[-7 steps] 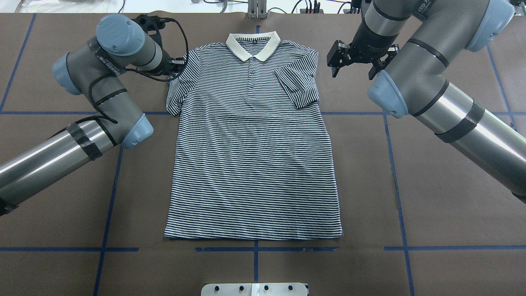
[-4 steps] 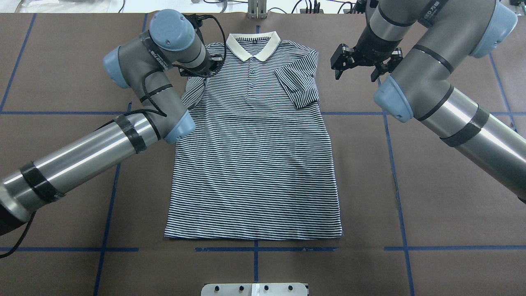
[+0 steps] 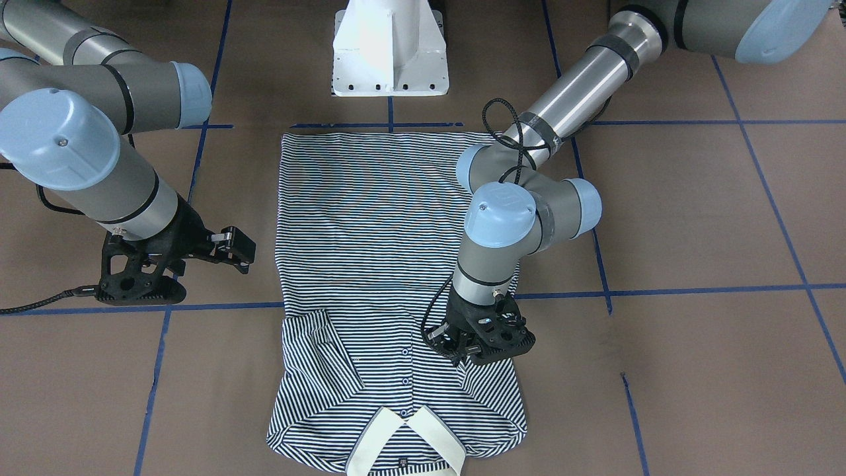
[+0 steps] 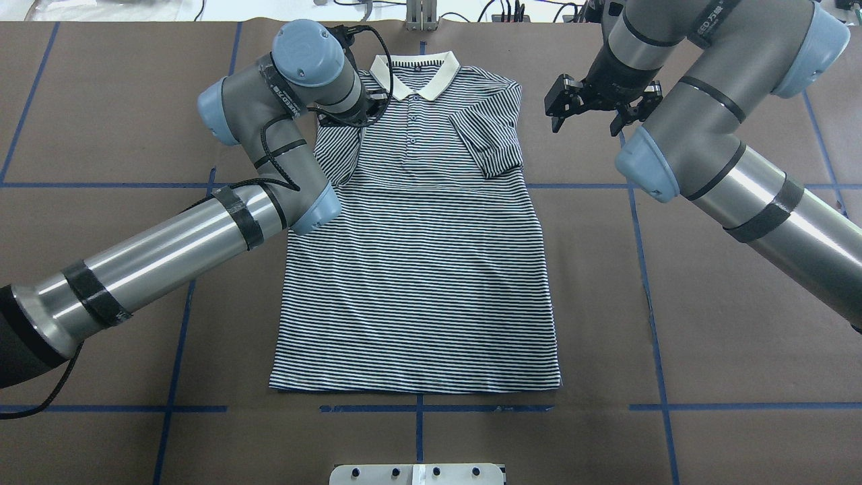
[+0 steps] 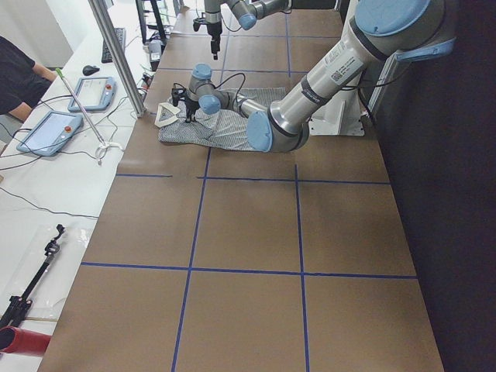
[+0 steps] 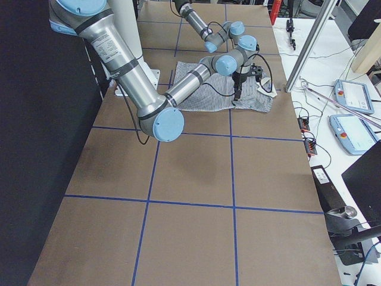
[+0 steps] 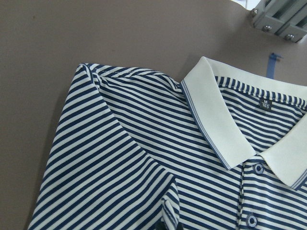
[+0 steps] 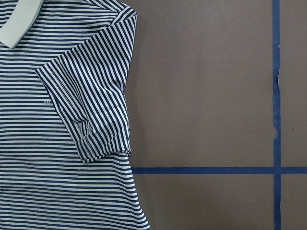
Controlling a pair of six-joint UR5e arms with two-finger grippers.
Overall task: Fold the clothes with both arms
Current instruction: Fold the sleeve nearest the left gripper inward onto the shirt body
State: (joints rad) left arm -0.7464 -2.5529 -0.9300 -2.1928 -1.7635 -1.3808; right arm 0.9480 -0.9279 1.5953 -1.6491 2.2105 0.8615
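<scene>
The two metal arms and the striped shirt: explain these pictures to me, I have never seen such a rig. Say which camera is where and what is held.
This is a robot with a left arm and a right arm, each ending in a black two-finger gripper, set to fold a polo shirt lying front up on a brown table. One camera looks down from behind the robot, one faces it across the table, two look along the table from its ends, and one rides on each wrist. The left gripper appears to pinch one sleeve, holding it over the chest. The other sleeve is already folded in. The right gripper hangs open beside the shirt, holding nothing.
</scene>
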